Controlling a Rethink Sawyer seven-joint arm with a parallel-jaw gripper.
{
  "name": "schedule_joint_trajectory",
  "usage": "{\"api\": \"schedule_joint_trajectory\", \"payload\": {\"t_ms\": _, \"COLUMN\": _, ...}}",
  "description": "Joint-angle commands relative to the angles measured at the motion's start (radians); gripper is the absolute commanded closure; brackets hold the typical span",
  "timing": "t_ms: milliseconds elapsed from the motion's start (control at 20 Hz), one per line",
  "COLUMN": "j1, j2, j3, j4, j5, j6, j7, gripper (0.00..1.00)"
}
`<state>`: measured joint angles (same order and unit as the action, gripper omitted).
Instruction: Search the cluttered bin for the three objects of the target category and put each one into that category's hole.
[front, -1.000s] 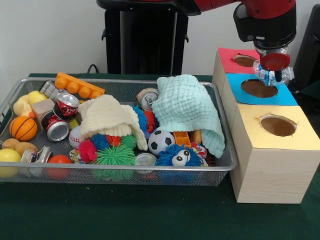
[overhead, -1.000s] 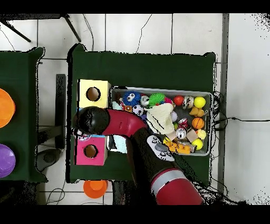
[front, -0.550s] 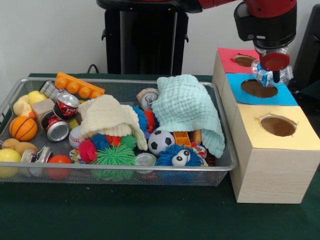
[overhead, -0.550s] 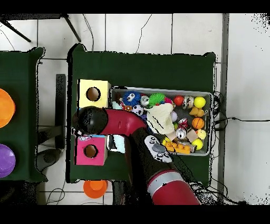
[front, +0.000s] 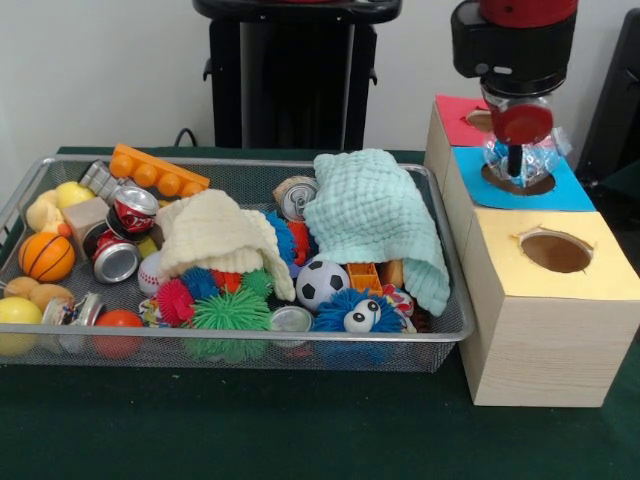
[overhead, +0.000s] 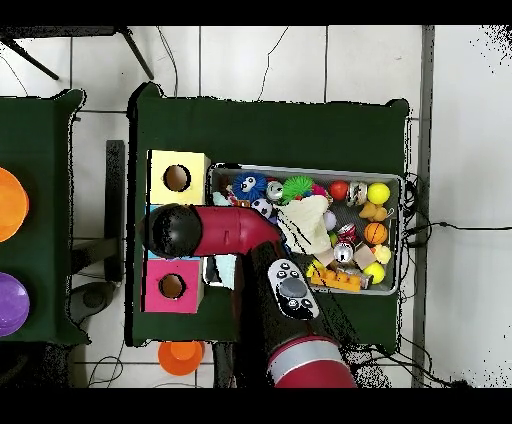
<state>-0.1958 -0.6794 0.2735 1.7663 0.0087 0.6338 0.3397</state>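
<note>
Front view, near first: yellow box (front: 553, 300) on the green surface (front: 250, 430), hole empty. Beside it the wire bin (front: 230, 262) packed with balls, cans and a soccer ball (front: 322, 283), with a cream cloth (front: 215, 235) and a mint cloth (front: 380, 215) draped over. Behind the yellow box, the blue box (front: 570, 192): the claw (front: 517, 160) hangs at its hole, closed around a crumpled clear plastic bottle (front: 535, 158). Red box (front: 455, 120) farthest.
</note>
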Motion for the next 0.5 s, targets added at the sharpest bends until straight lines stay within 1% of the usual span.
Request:
{"api": "schedule_joint_trajectory", "payload": {"t_ms": 50, "j1": -0.001, "j2": 0.042, "j3": -0.084, "j4": -0.048, "j5": -0.077, "j6": 0.005, "j7": 0.233, "gripper": 1.0}}
{"api": "schedule_joint_trajectory", "payload": {"t_ms": 250, "j1": -0.002, "j2": 0.043, "j3": -0.079, "j4": -0.044, "j5": -0.077, "j6": 0.006, "j7": 0.236, "gripper": 1.0}}
{"api": "schedule_joint_trajectory", "payload": {"t_ms": 500, "j1": -0.01, "j2": 0.035, "j3": -0.056, "j4": -0.023, "j5": -0.047, "j6": 0.004, "j7": 0.24, "gripper": 1.0}}
